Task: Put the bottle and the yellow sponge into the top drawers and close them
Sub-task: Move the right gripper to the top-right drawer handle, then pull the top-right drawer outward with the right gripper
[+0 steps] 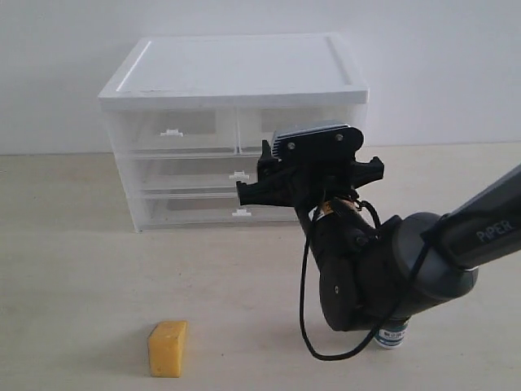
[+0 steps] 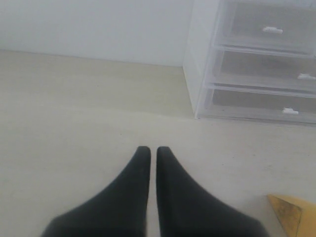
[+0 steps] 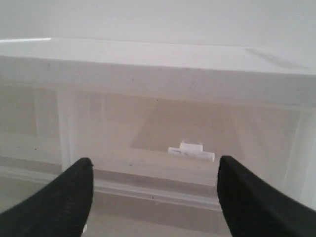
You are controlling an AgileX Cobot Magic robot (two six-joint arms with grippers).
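Note:
The yellow sponge (image 1: 168,348) lies on the table near the front left; one corner of the sponge (image 2: 291,212) shows in the left wrist view. The bottle (image 1: 393,335) stands at the front right, mostly hidden behind the right arm (image 1: 366,261). Both top drawers are shut: the left one (image 1: 171,130) and the right one (image 3: 163,128), whose white tab handle (image 3: 191,150) sits just ahead of my right gripper (image 3: 154,165). That gripper is open and holds nothing. My left gripper (image 2: 149,150) is shut and empty over bare table, to the left of the sponge.
The white-topped cabinet (image 1: 236,77) stands at the back with two full-width drawers (image 1: 238,194) under the top pair. A black cable (image 1: 305,326) loops down from the right arm toward the table.

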